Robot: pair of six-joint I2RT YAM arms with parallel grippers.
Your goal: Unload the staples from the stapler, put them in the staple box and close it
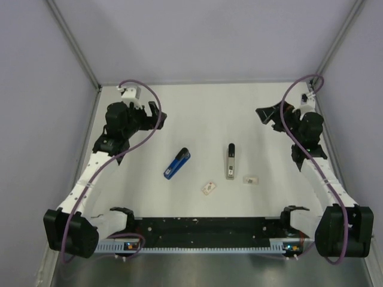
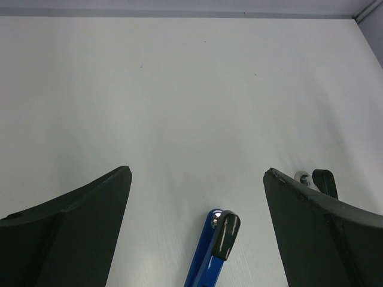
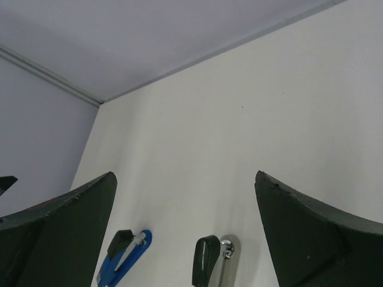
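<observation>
Both of my claws are spread wide apart and hold nothing. On the white desk (image 1: 197, 113), near its middle, lies the slim grey metal stapler with a black top (image 1: 230, 161), flat and pointing away from my bases; I place everything else by it. The blue plastic stapler with a black tip (image 1: 177, 164) lies to its left, apart from it and slanted (its far end tilts toward the grey one). A small white flat piece (image 1: 251, 179) sits just to the right of the grey stapler's near end, and a second small white piece (image 1: 208, 188) lies nearer my bases and to its left; I cannot tell what either one is. My left claw (image 1: 157, 115) hangs beyond the blue stapler, well to the far left of the grey stapler. My right claw (image 1: 267, 118) hangs to its far right, touching neither stapler. Only the right wrist view shows the two staplers' ends between my open fingers.
</observation>
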